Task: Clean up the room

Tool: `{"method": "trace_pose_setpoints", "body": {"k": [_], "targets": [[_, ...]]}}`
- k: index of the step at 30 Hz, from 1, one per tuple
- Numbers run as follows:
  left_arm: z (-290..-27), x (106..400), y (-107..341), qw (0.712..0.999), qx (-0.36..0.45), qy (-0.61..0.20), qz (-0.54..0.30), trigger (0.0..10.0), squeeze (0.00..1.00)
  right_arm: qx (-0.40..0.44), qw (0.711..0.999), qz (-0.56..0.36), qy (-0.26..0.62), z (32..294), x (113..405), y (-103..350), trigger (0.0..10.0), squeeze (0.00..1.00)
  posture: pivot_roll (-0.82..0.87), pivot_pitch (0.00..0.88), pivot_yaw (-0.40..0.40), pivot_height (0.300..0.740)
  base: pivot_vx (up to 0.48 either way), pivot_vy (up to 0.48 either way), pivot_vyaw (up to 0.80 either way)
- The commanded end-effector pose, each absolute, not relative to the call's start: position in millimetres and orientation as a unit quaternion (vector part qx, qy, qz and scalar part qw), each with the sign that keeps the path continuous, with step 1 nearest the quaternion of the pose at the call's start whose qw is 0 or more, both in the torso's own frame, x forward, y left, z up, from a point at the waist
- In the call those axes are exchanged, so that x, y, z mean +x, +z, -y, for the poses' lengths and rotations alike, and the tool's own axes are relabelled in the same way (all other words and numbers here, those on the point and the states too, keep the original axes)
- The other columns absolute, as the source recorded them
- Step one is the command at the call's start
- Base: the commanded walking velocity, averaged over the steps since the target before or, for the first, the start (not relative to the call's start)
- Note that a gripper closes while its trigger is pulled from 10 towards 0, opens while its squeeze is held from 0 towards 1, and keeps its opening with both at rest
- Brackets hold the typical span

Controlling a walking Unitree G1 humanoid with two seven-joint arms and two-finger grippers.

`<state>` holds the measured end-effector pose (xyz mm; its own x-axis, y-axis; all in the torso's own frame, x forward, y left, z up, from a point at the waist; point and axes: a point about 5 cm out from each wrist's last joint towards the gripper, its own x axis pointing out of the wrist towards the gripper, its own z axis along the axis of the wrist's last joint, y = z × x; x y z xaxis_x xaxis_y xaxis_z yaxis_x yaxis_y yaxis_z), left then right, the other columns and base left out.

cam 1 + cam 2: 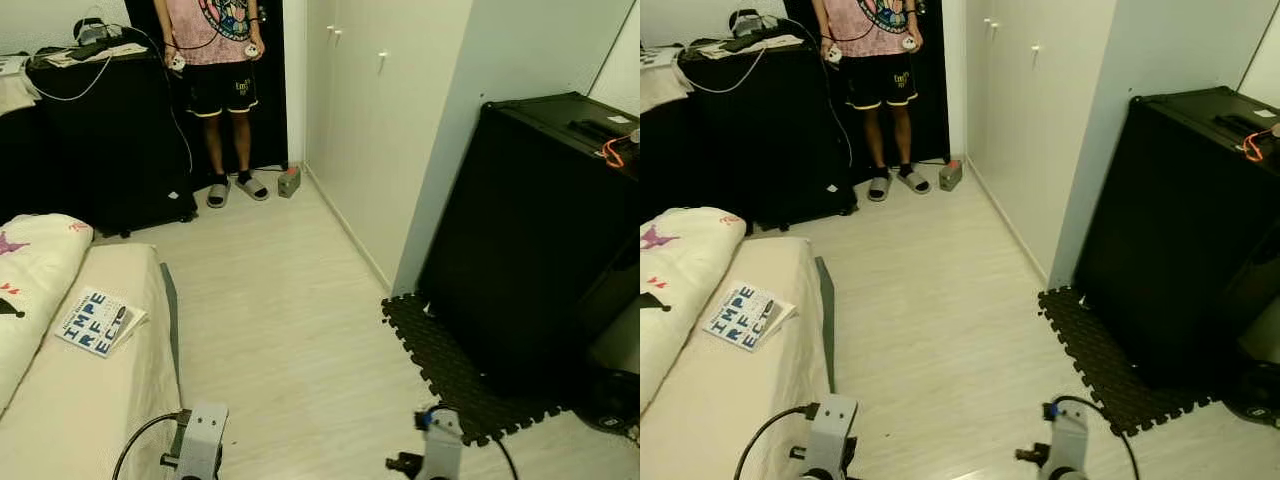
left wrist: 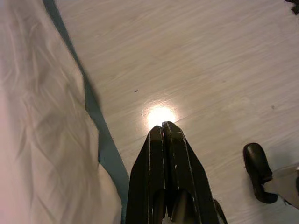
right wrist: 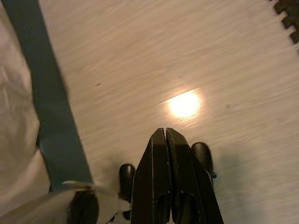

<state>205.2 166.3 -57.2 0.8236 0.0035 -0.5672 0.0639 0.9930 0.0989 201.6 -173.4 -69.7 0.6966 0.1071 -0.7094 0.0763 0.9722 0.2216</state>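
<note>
Book (image 1: 98,322) far from left end effector (image 2: 162,127)

**My right fingers, closed above the floor**

My right gripper (image 3: 165,133) hangs with both black fingers (image 3: 154,172) pressed together over the pale wood floor (image 3: 140,56). A bright glare spot (image 3: 184,104) sits just beyond my tips. A grey-blue strip (image 3: 46,107) borders white bedding (image 3: 14,121). A dark foam mat (image 3: 287,14) shows at one corner.
</note>
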Motion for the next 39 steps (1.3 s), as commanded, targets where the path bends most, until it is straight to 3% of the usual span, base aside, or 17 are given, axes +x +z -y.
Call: {"method": "trace_pose_setpoints", "body": {"k": [1, 19, 39], "targets": [[-178.2, 199.9, -59.3, 0.951, 0.068, 0.004, -0.302, 10.0, 0.00, 0.109, 0.914, -0.390, -0.004, 172.6, 198.8, -71.8, 10.0, 0.00, -0.04, 0.065, 0.003, 0.740, 0.000, 0.000, 0.00], [-166.5, 198.6, -58.3, 0.956, 0.036, -0.031, -0.288, 10.0, 0.00, 0.056, 0.947, -0.316, 0.000, 166.9, 217.4, -57.2, 10.0, 0.00, -0.06, 0.067, 0.026, 0.740, 0.000, 0.000, 0.00], [-168.4, 200.6, -53.5, 0.961, 0.064, -0.048, -0.266, 10.0, 0.00, 0.086, 0.942, -0.324, 0.000, 165.2, 213.4, -60.8, 10.0, 0.00, -0.04, 0.049, 0.024, 0.740, 0.000, 0.000, 0.00]]}}
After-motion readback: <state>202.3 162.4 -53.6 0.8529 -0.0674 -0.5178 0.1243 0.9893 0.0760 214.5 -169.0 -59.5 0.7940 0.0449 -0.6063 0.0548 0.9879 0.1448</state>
